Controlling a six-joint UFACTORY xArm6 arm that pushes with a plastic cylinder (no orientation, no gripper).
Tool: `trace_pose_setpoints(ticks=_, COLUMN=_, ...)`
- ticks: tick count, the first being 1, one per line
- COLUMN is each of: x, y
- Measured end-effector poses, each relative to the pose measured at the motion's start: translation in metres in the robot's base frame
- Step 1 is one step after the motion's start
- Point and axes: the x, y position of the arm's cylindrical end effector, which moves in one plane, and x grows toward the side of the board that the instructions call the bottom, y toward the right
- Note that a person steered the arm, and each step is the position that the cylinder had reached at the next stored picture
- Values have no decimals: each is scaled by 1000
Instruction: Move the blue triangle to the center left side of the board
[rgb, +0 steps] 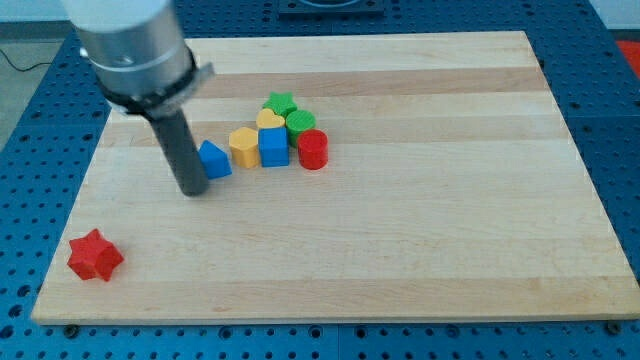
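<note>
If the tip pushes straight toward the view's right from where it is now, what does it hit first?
Likely the blue triangle, right beside my tip on the view's right. The yellow block follows.

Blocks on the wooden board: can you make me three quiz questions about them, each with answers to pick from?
1. Where is the red star?
A. near the view's bottom left corner
B. in the cluster
C. at the view's top right

2. How many green blocks are there?
A. none
B. two
C. four

3. Where is my tip relative to the blue triangle?
A. far off at the view's right
B. on top of it
C. right beside it on the view's left

Answers:
1 A, it sits alone, away from the others.
2 B, a green star and a green round block sit at the cluster's top.
3 C, the rod's end stands on the board right against the triangle's left side.
</note>
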Motion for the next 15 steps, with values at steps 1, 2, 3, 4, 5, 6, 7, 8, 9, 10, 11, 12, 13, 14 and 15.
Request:
trace_pose_setpoints(ticks=1, x=-23, y=-27)
trace_pose_setpoints(ticks=2, x=3, y=-13)
trace_pose_setpoints(ticks=3, x=23, y=23)
trace_pose_setpoints(ticks=4, x=19, y=57)
trace_pose_setpoints(ticks=5, x=-15, y=61)
trace_pose_setpoints(ticks=6, x=-16, y=61)
trace_pose_setpoints(ticks=7, x=-22, y=31)
trace_pose_setpoints(ticks=8, x=-22, y=18)
trace_pose_setpoints(ticks=9, x=-22, y=18)
trace_pose_setpoints(ticks=10, x=-19, y=18)
trace_pose_setpoints(ticks=11, x=-42, y=-9)
trace_pose_setpoints(ticks=12, x=-49, y=-27)
trace_pose_setpoints(ticks=13, x=-48, y=-28)
trace_pose_setpoints(ticks=14, x=-48, y=-32)
trace_pose_setpoints(ticks=15, x=-73, y=-18)
